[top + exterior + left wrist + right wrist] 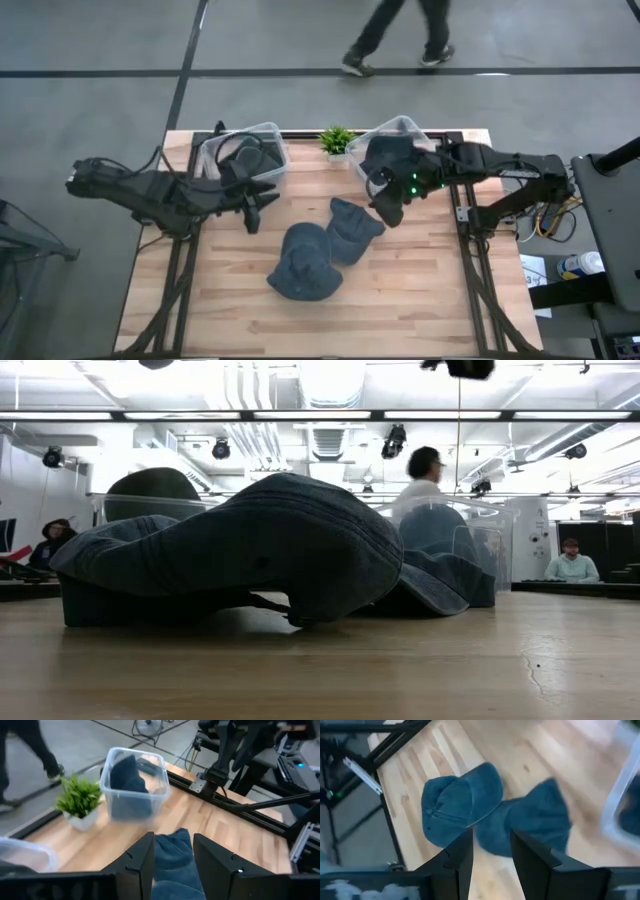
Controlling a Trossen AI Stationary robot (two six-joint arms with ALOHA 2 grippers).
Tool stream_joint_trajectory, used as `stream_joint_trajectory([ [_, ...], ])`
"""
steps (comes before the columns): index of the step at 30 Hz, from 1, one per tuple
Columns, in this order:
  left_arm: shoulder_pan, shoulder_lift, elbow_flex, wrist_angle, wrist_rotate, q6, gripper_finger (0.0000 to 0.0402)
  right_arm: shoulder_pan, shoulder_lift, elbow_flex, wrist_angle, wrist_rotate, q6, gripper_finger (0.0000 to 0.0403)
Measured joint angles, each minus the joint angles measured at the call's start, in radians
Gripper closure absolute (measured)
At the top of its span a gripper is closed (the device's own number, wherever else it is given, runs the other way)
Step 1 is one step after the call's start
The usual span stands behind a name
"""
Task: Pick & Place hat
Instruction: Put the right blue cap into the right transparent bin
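Note:
Two blue denim hats lie on the wooden table. One hat [303, 263] is near the middle, crown up, and the other [353, 230] lies against its far right side; both show in the right wrist view [462, 802] [536, 822] and the low view [270, 550] [445, 565]. My left gripper [252, 220] is open and empty, left of the hats, in front of the left bin [240, 155]; in its wrist view [172, 865] a hat [172, 857] shows between the fingers. My right gripper [388, 212] is open and empty, above the right hat's far right edge [490, 860].
Two clear plastic bins stand at the table's far edge, the left one and the right one [397, 140], each with a dark hat inside. A small green plant [337, 140] stands between them. A person walks on the floor beyond the table [400, 35].

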Motion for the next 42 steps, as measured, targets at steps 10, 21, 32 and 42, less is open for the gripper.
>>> stream_joint_trajectory([
  [10,-0.039,0.000,-0.069,0.038,0.000,-0.062,0.0273,0.024,-0.094,-0.347,0.034,-0.024,0.343,0.0236],
  [21,-0.039,-0.002,-0.079,0.053,0.000,-0.061,0.0273,0.197,-0.001,-0.588,0.736,-0.103,0.299,0.0104],
  [32,-0.039,-0.005,-0.079,0.053,0.007,-0.028,0.0273,0.331,0.402,-0.198,0.237,0.141,-0.001,0.0110],
  [42,-0.039,-0.016,-0.079,0.040,0.029,0.012,0.0273,0.376,0.631,0.055,0.122,0.405,-0.158,0.0113],
])
